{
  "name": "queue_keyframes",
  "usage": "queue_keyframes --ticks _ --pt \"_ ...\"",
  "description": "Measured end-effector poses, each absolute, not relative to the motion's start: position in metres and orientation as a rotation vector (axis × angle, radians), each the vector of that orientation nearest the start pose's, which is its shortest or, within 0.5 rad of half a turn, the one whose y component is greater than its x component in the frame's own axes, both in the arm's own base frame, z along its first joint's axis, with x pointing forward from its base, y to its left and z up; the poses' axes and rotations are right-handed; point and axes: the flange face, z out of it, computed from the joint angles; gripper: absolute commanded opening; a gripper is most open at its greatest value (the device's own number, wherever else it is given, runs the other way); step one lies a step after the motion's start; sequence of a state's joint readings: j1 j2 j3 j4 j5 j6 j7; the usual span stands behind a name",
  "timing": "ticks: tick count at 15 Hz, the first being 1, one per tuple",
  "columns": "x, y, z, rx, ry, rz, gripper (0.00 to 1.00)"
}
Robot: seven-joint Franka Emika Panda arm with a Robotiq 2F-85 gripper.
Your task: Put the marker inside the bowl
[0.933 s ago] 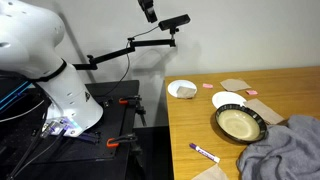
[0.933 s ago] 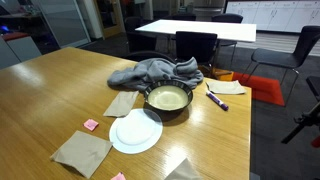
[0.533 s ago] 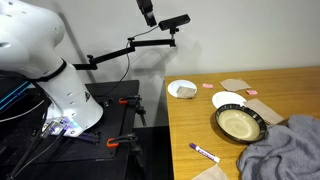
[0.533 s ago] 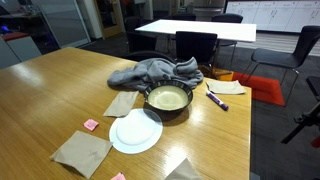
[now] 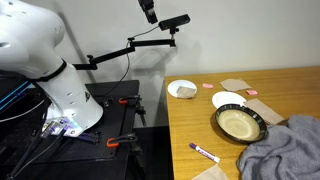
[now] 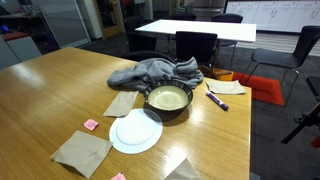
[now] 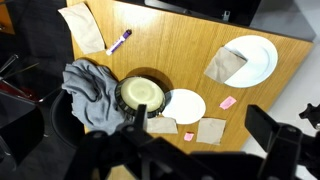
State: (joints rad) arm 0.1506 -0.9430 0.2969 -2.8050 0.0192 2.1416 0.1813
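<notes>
The marker [image 5: 204, 153], white with a dark purple cap, lies on the wooden table near its edge; it also shows in the other exterior view [image 6: 217, 100] and in the wrist view [image 7: 119, 41]. The bowl [image 5: 240, 124], black outside and cream inside, sits empty beside a grey cloth; it shows too in an exterior view [image 6: 168, 99] and the wrist view [image 7: 140, 96]. My gripper [image 7: 200, 150] hangs high above the table, jaws wide apart and empty, far from the marker. It shows in part at the top of one exterior view.
A crumpled grey cloth [image 7: 88, 90] touches the bowl. A flat white disc [image 7: 183, 106], a white dish [image 7: 250, 60], brown napkins [image 7: 211, 130] and pink notes [image 7: 227, 102] lie on the table. Chairs and another table [image 6: 200, 30] stand beyond.
</notes>
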Motion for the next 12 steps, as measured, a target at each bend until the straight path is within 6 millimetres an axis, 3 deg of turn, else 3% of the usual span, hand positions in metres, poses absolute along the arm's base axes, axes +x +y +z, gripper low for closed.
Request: queue_keyframes --ticks 6,12 --pt "0.303 0.091 0.481 -3.185 -0.009 -0.573 1.0" --pt "0.35 0.04 0.464 -3.126 0.357 -0.572 1.0"
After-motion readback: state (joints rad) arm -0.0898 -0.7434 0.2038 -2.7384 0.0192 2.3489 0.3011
